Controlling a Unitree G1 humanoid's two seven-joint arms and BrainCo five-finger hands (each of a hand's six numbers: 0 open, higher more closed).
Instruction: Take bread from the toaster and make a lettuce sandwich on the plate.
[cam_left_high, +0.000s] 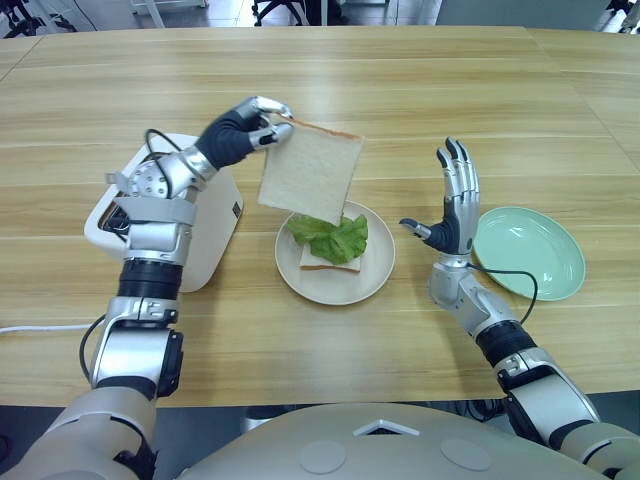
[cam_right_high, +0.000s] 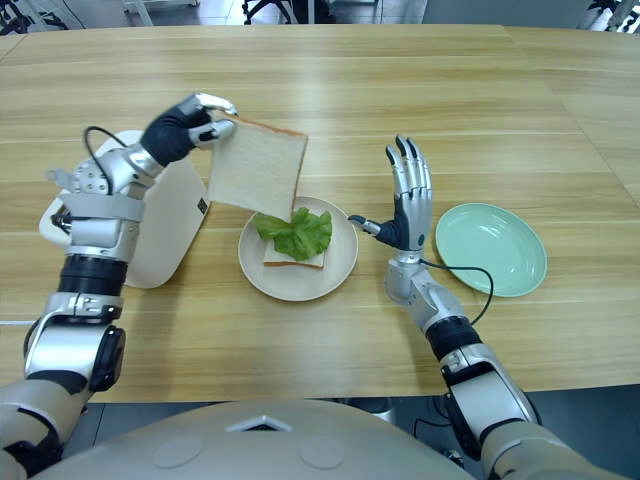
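Note:
My left hand is shut on the top corner of a white bread slice, which hangs tilted in the air just above and left of the beige plate. On that plate lies another bread slice with a green lettuce leaf on top. The white toaster stands to the left of the plate, under my left forearm. My right hand is raised upright to the right of the plate, fingers spread and holding nothing.
A green plate lies at the right, close beside my right hand. A black cable runs across its near edge. The wooden table stretches far behind the plates.

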